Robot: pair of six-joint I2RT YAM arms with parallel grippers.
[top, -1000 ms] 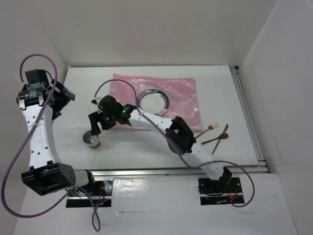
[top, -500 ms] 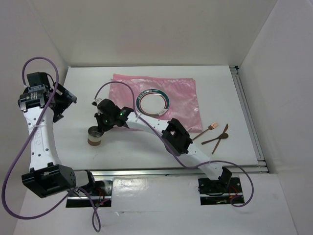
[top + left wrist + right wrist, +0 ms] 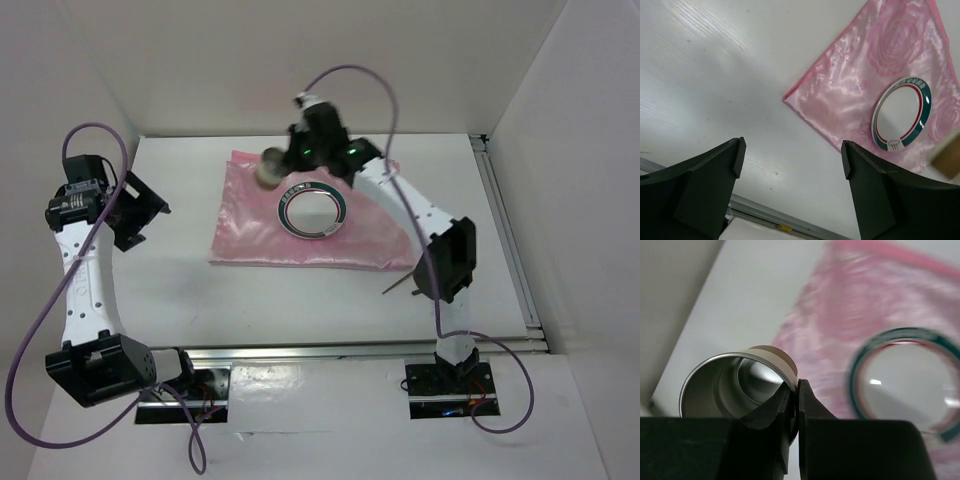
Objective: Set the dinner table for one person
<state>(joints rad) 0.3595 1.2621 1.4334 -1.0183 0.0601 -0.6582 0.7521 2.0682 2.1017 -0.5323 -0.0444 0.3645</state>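
Note:
On the white dinner table (image 3: 180, 290) lies a shiny pink cloth (image 3: 250, 225) with a teal-and-red rimmed white plate (image 3: 313, 210) on it. My right gripper (image 3: 288, 160) is shut on the rim of a metal cup (image 3: 269, 167), held in the air over the cloth's far left corner. In the right wrist view one finger sits inside the cup (image 3: 735, 385) and one outside, with the gripper (image 3: 796, 385) pinching its wall; the plate (image 3: 905, 375) is blurred to the right. My left gripper (image 3: 792, 160) hangs open and empty over bare table at the left (image 3: 140, 210).
Metal rails run along the table's right edge (image 3: 510, 240) and near edge (image 3: 300, 350). A thin brown utensil tip (image 3: 397, 285) pokes out from under my right arm's elbow. White walls close in the back and both sides.
The right gripper closed on the cup at the table's near left, lifted it and swung it far back over the cloth's corner. The left arm shifted slightly.

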